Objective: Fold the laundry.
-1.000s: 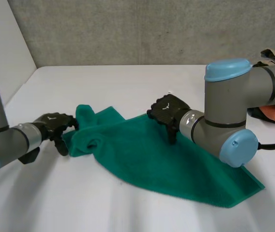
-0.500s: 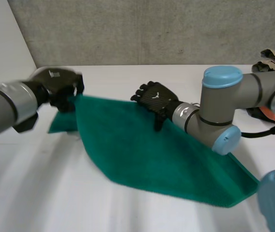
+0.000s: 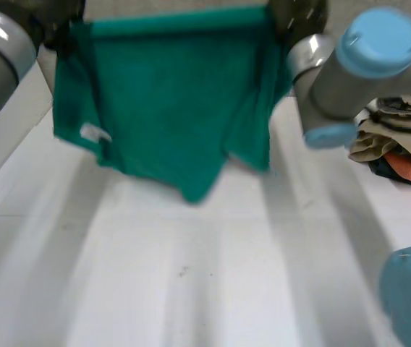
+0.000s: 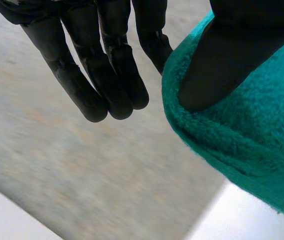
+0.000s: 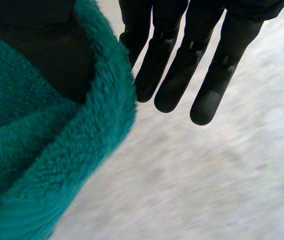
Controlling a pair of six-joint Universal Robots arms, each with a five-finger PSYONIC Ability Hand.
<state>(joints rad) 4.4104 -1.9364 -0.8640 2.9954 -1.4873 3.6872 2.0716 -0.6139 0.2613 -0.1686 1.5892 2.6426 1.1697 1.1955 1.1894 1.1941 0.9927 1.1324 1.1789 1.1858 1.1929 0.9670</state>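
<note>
**Between the two raised hands, above the table: green towel hanging open, no fold made yet**

Between the hands the green towel is hanging stretched out by its upper edge, one hand gripping each upper corner. Left hand is pinching its corner: thumb pressing onto the terry edge, one finger running in behind the cloth, the other fingers staying straight and bare beside it. Right hand is doing the same on the other corner: its thumb is bearing down on the pile and the straight fingers are lying clear of the cloth just beside it. Below the hands the towel is dangling unevenly, the lower edge sagging to a point in the middle, with a white tag showing on the side under the left hand. The lower edge looks to be hanging free of the white table, though contact is hard to rule out.

Progress, as a judgement: early. The towel is lifted and opened out, which reads as the spreading step. No crease or doubled layer is showing, so every fold is left to do: laying it down flat, bringing edges together, then setting it aside. Beyond the right arm a pile of other clothes is waiting on the table, apparently unfolded, so more items are probably left after this one.
</note>
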